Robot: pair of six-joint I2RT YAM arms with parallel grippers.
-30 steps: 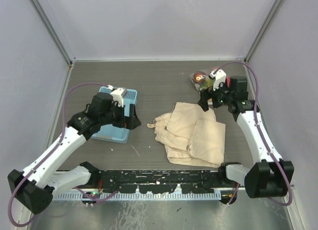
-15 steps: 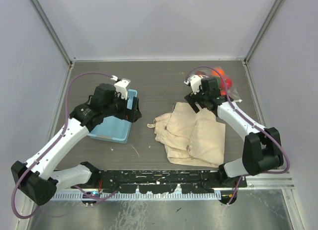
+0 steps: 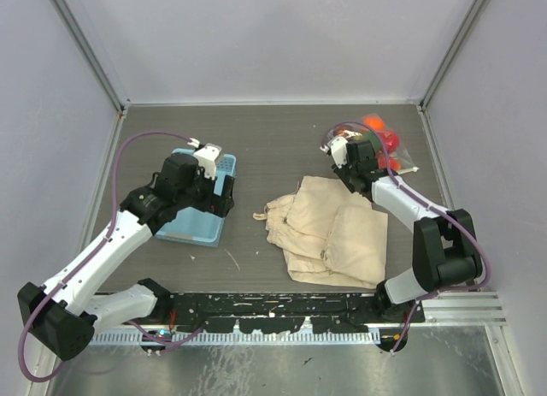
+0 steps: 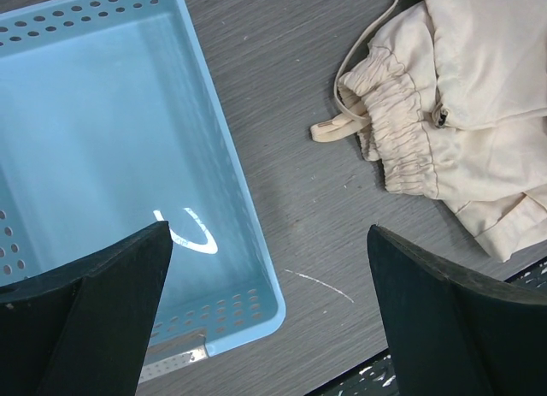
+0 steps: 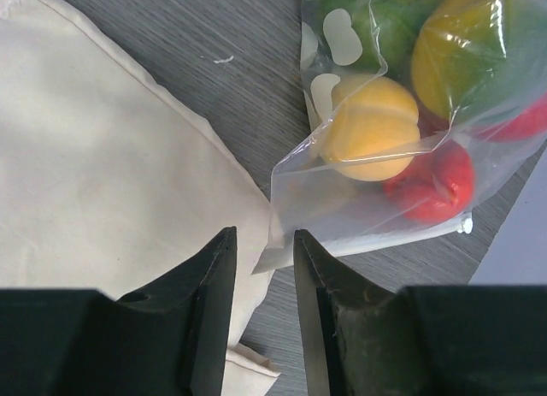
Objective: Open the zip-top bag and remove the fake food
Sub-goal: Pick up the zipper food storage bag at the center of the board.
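My left gripper hangs with its jaws spread wide. My right gripper points down, jaws only a narrow gap apart.

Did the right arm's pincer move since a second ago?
Yes. The right pincer came down, closer to the table. It now hangs over the edge of the cloth bag, right beside the zip-top bag.

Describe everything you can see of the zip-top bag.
The zip-top bag is clear, crinkly plastic with white oval spots, lying far right on the table. Its fake food, yellow, red and green, is inside, and the mouth looks shut. One corner touches the cloth bag and sits between the close-set jaws of the right tool; a grip is unclear.
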